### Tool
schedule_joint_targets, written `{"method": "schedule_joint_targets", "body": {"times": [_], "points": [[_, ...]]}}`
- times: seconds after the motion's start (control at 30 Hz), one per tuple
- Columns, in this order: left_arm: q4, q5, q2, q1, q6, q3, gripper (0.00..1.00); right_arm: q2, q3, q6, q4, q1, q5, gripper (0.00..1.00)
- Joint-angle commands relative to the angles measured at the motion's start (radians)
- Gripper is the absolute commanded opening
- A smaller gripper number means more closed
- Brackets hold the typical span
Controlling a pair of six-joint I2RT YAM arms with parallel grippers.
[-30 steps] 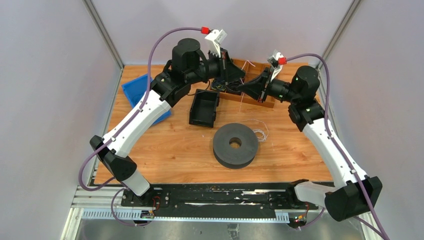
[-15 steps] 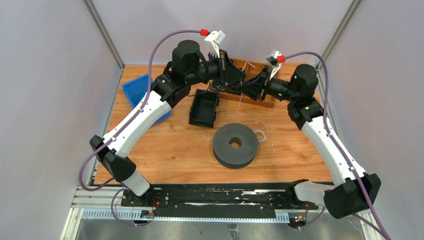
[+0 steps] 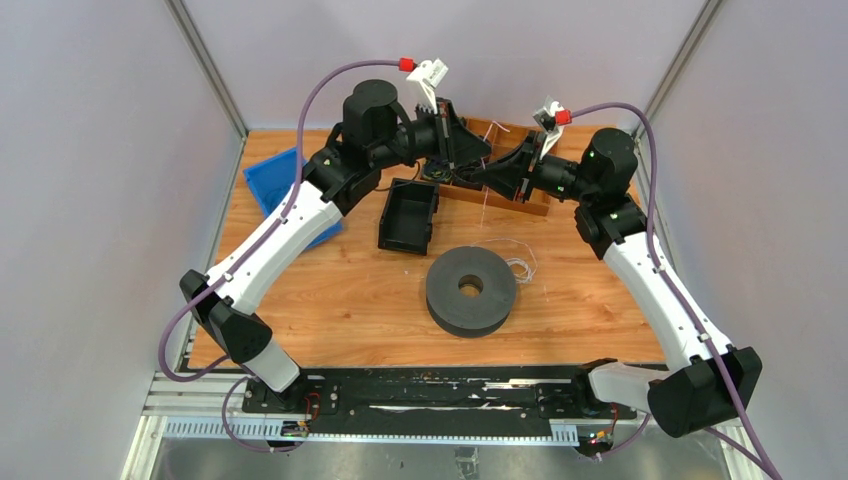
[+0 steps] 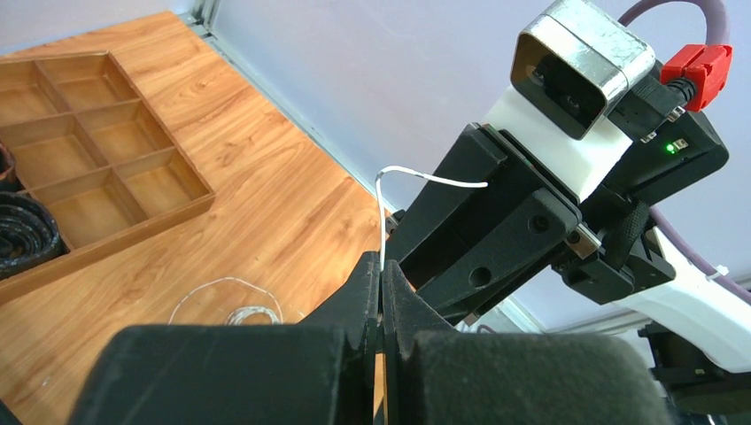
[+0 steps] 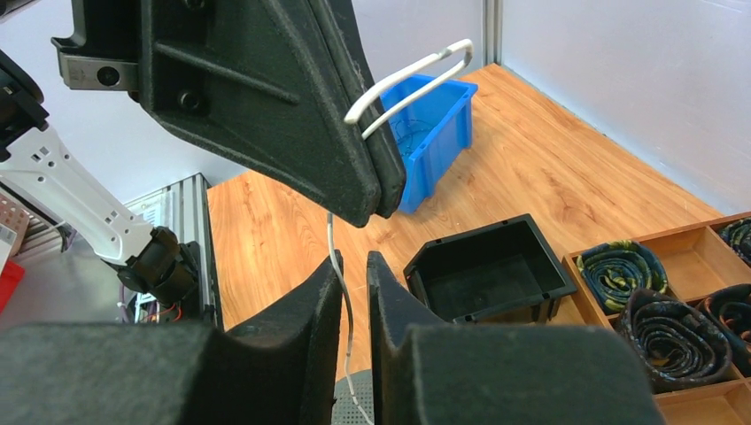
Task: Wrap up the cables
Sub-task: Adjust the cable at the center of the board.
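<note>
The cable is a thin white wire. Its loose tangle [image 3: 520,268] lies on the table right of the grey spool [image 3: 471,290], and also shows in the left wrist view [image 4: 243,312]. One strand [image 3: 482,210] rises to the grippers at the back centre. My left gripper [image 3: 478,166] is shut on the strand near its end [image 4: 381,212]; the bent free end [image 5: 416,75] sticks out past its fingers [image 5: 292,106]. My right gripper [image 5: 354,266] sits just below, facing the left one, jaws a narrow gap apart, with the strand [image 5: 336,252] running down between them.
A wooden divided tray [image 3: 520,205] holding black and green coiled bundles [image 5: 620,261] lies under the grippers. A black bin [image 3: 408,215] stands left of them, and a blue bin [image 3: 275,180] at far left. Purple robot cords arc over both arms.
Both grippers have stayed in place with the strand between them. The tangle and spool have not moved.
</note>
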Motion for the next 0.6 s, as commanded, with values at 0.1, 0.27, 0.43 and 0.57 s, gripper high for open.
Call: {"method": "schedule_joint_targets", "body": {"times": [0.1, 0.27, 0.43, 0.57], "points": [[0.034, 0.019, -0.014, 0.016, -0.021, -0.025, 0.00, -0.006, 0.044, -0.001, 0.009, 0.015, -0.018, 0.06], [0.046, 0.026, -0.023, 0.023, -0.036, -0.039, 0.00, -0.004, 0.051, -0.009, 0.001, 0.015, -0.020, 0.12], [0.073, 0.045, -0.022, 0.023, -0.066, -0.063, 0.00, 0.011, 0.075, -0.014, -0.013, 0.016, -0.013, 0.24], [0.083, 0.051, -0.022, 0.023, -0.077, -0.072, 0.00, 0.020, 0.086, -0.014, -0.016, 0.018, -0.012, 0.26]]}}
